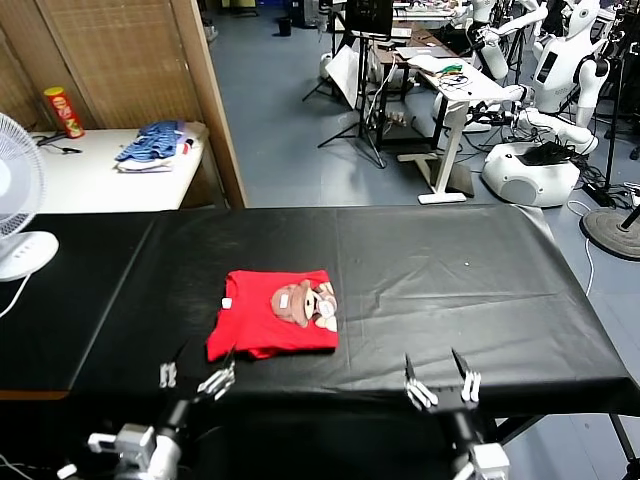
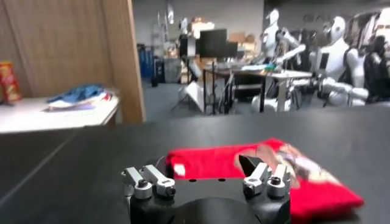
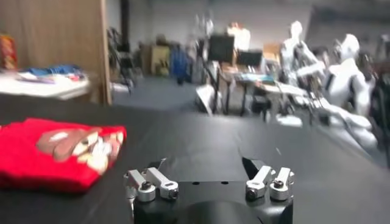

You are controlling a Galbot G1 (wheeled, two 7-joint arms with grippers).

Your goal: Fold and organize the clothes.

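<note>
Red T-shirt (image 1: pixel 275 326) lies folded into a compact rectangle on the black counter (image 1: pixel 450 270), left of centre, cartoon print facing up. Left gripper (image 1: pixel 196 377) sits at the counter's near edge, just beside the shirt's near-left corner, fingers apart, holding nothing. Right gripper (image 1: pixel 441 379) sits at the near edge, well apart from the shirt, fingers apart, empty.

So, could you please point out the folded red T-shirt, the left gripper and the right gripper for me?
red T-shirt (image 1: pixel 262 327): head view, on the plain red fabric beside the print.
left gripper (image 1: pixel 196 378): head view, midway between its open fingertips.
right gripper (image 1: pixel 439 382): head view, midway between its open fingertips.
</note>
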